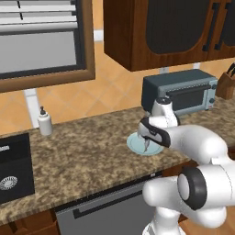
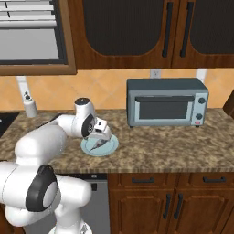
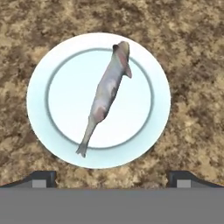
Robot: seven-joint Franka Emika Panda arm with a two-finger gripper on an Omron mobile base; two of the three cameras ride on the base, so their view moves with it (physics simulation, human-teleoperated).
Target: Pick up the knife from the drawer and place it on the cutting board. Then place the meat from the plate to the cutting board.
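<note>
A pale blue-green plate (image 3: 39, 100) rests on the speckled granite counter, and the meat, a slim grey-pink fish (image 3: 106, 94), lies on it at a slant. My gripper (image 3: 112, 180) hangs straight above the plate, open, its two dark fingertips (image 3: 43, 178) spread wider than the fish and holding nothing. From the base cameras the hand (image 1: 148, 140) (image 2: 98, 139) hovers just over the plate (image 1: 136, 146) (image 2: 110, 147) and the fish (image 2: 95, 146). The cutting board is out of view.
A grey toaster oven (image 1: 180, 94) (image 2: 165, 107) stands behind and to the right of the plate. A soap dispenser (image 1: 44, 121) (image 2: 30, 106) and a dark sink (image 1: 13, 170) lie to the left. A tan knife block (image 1: 226, 82) sits far right. Dark cabinets hang overhead.
</note>
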